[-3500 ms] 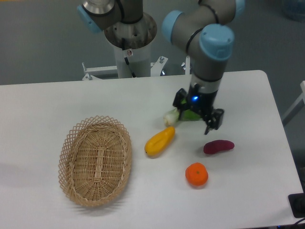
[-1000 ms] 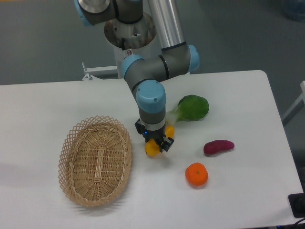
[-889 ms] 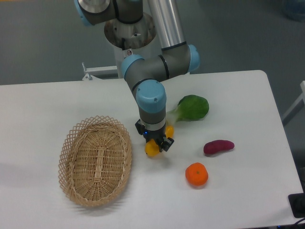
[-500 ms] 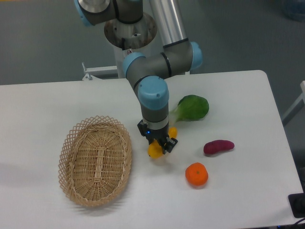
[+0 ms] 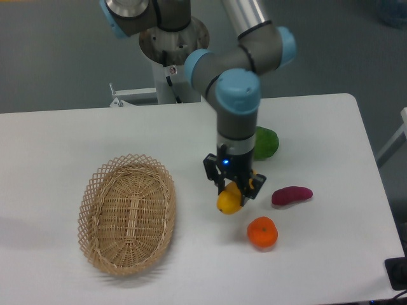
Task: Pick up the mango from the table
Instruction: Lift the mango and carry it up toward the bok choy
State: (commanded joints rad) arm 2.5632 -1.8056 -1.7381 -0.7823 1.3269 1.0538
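We list one mango (image 5: 229, 199), clamped between the closed jaws of the gripper (image 5: 233, 188) and hanging clear above the table (image 5: 318, 254), beside the orange (image 5: 262, 232), apparently for carrying.

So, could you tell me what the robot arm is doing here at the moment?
The arm's two-finger gripper is shut on the smooth yellow-orange mango, which looks lifted clear of the white tabletop. The other items lie untouched: a woven wicker basket to the left, a round orange and a purple tuber to the right, and a green leafy vegetable partly hidden behind the arm.
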